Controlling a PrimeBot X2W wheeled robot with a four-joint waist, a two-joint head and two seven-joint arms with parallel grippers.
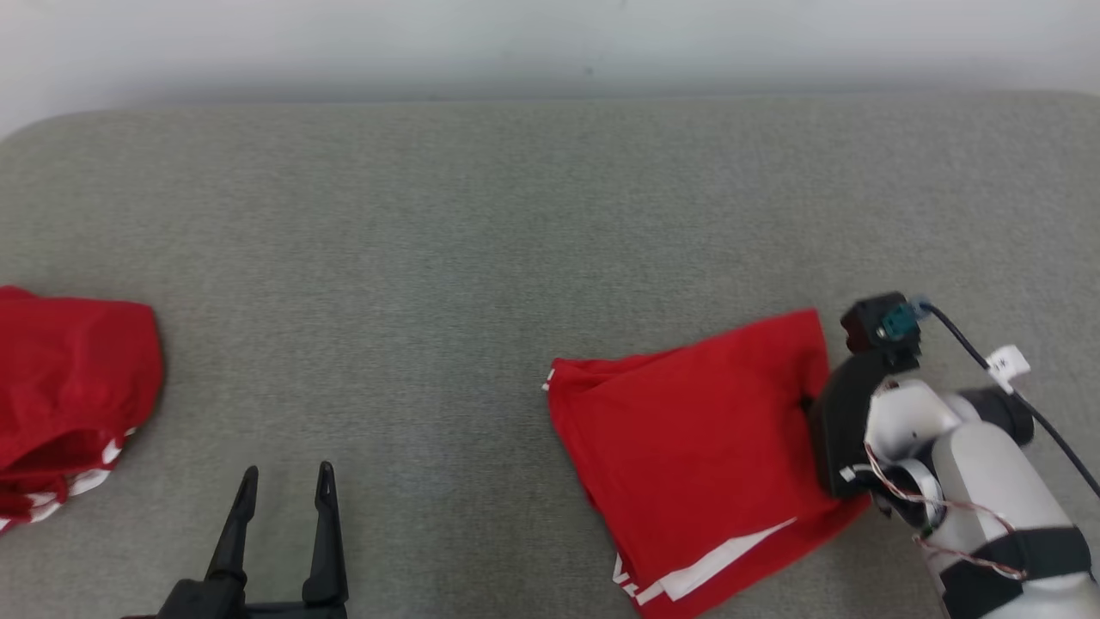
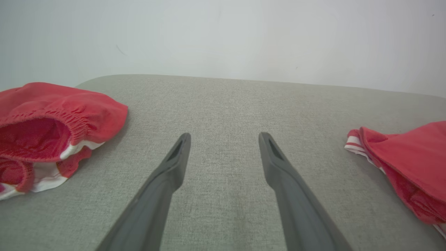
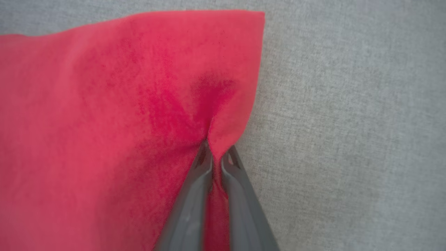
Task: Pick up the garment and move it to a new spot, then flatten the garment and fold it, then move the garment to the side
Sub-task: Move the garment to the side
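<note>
red garment (image 1: 696, 464) on grey fabric surface (image 1: 516, 215): right gripper (image 3: 216, 155) pinches its edge; left gripper (image 1: 287, 473) spread wide, empty.

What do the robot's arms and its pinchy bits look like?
The left gripper has two long, thin, dark grey jaws with a small slot near each tip. The right arm is rounded and pale grey-white, with a black band, thin red-and-white wires, a black cable carrying a white tag, and a teal plug.
</note>
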